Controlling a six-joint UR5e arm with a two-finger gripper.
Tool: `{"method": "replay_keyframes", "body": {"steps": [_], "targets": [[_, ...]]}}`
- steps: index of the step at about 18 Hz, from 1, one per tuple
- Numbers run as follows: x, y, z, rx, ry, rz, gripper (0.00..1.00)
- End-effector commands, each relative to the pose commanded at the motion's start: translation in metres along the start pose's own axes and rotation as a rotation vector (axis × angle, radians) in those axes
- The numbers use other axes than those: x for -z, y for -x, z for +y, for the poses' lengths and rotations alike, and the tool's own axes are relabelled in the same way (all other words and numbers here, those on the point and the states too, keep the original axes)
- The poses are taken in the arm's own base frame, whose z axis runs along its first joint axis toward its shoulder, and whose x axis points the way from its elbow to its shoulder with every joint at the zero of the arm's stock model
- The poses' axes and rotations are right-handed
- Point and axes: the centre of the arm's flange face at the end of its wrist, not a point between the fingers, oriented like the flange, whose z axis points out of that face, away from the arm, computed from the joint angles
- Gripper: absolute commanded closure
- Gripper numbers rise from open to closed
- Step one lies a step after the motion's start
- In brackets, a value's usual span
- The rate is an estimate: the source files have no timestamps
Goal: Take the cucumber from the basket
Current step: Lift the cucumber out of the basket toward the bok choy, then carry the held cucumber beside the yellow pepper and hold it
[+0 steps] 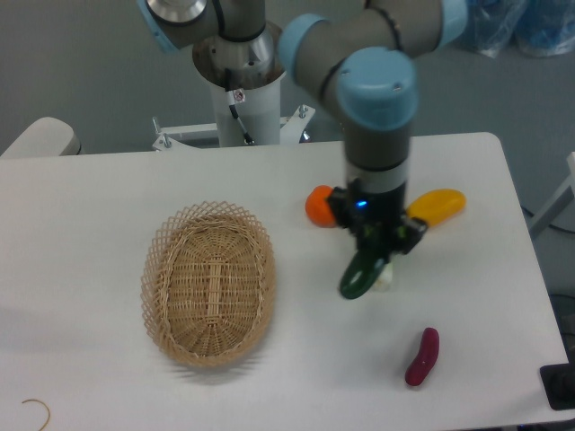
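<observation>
The wicker basket (208,283) lies at the left centre of the white table, and I see nothing inside it. The dark green cucumber (358,277) is to the right of the basket, outside it. It hangs tilted from my gripper (370,254), with its lower end well above the table. The gripper points down and its fingers are shut on the cucumber's upper end, which they hide.
An orange round fruit (318,206) sits just left of the gripper and a yellow vegetable (437,206) just right of it. A small pale object (385,278) lies beside the cucumber. A purple eggplant (422,356) lies near the front right. The robot base (241,85) stands at the back.
</observation>
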Motion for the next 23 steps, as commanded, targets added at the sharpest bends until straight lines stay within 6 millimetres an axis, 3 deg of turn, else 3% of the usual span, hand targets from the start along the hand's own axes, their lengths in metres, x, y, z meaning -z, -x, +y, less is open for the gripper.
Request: {"method": "replay_keyframes", "body": {"steps": [3, 11, 23], "targets": [[-0.001, 0.012, 0.019, -0.026, -0.017, 0.002, 0.60], [-0.004, 0.020, 0.028, -0.006, -0.029, 0.005, 0.60], [-0.006, 0.017, 0.026, -0.007, -0.029, 0.010, 0.59]]}}
